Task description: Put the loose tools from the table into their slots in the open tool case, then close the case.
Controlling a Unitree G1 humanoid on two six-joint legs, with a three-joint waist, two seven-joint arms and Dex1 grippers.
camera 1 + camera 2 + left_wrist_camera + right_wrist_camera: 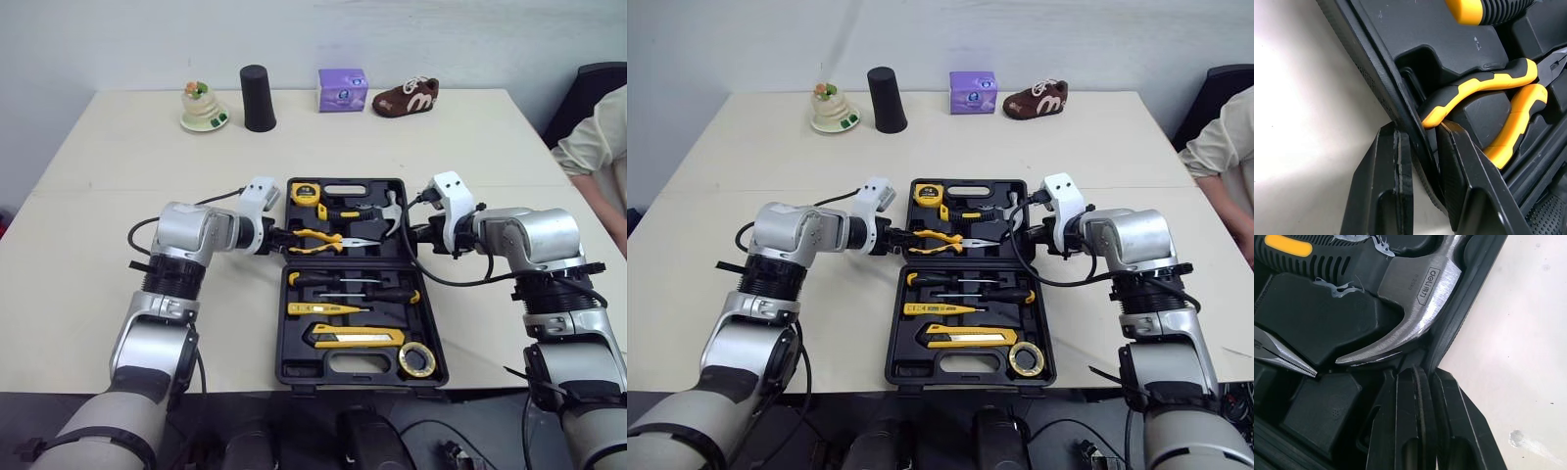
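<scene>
1. Step: the tools look slotted, with pliers (318, 241) and hammer (390, 211) in the far half. I judge closing is in hand.
2. Case (286, 372) lies open at the near middle of the table (118, 157).
3. Next: swing the far half over the near half, lifting both sides evenly.
4. Left gripper (277, 238): narrow, pinching the far half's left rim, inner finger touching a pliers handle.
5. Right gripper (419, 235): narrow, pinching the right rim just beside the hammer claw.

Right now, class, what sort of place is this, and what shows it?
Probably an office or lab room set up for trials: a plain table by a bare wall, unrelated props along its far edge (black cup, purple box, brown shoe), and an open tool case.
</scene>
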